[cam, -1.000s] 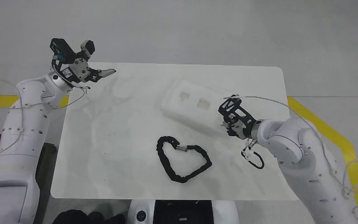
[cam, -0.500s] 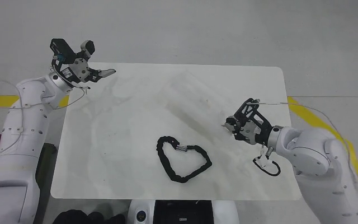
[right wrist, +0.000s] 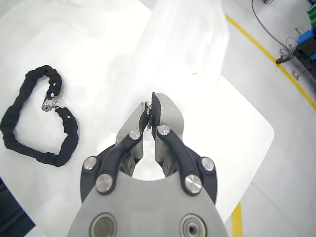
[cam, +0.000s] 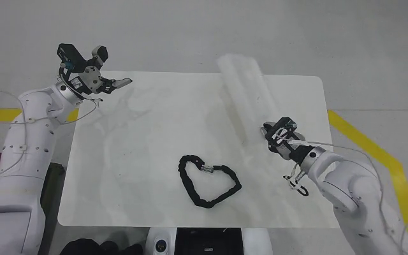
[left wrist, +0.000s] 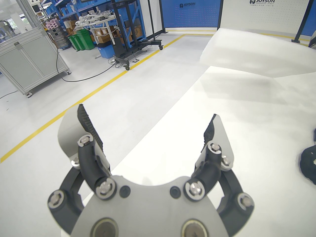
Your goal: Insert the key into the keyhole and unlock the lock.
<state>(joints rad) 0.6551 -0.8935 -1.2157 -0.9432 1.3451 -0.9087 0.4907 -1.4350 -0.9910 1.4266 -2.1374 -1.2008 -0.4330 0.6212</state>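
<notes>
With the key (right wrist: 149, 117) pinched in the right gripper (right wrist: 149, 104), the white slab is being swung high over the table; the key still needs aligning with the keyhole (right wrist: 46, 108) of the chain lock (right wrist: 70, 134).

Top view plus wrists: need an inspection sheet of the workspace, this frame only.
Surface: white table, faintly mottled.
Job's things: black chain lock lying in a loop on the table, its lock cylinder with the keyhole exposed; key pinched in the right gripper.
Clutter: white foam slab, blurred, held in the air from the right gripper, reaching past the table's far edge.
Grippers: left gripper open, at the table's far corner; right gripper shut on the key, apart from the lock.
Cables: thin wire along the right arm; black clip dangling below it; floor cable.
Surroundings: yellow floor tape, shelving, blue panels.
</notes>
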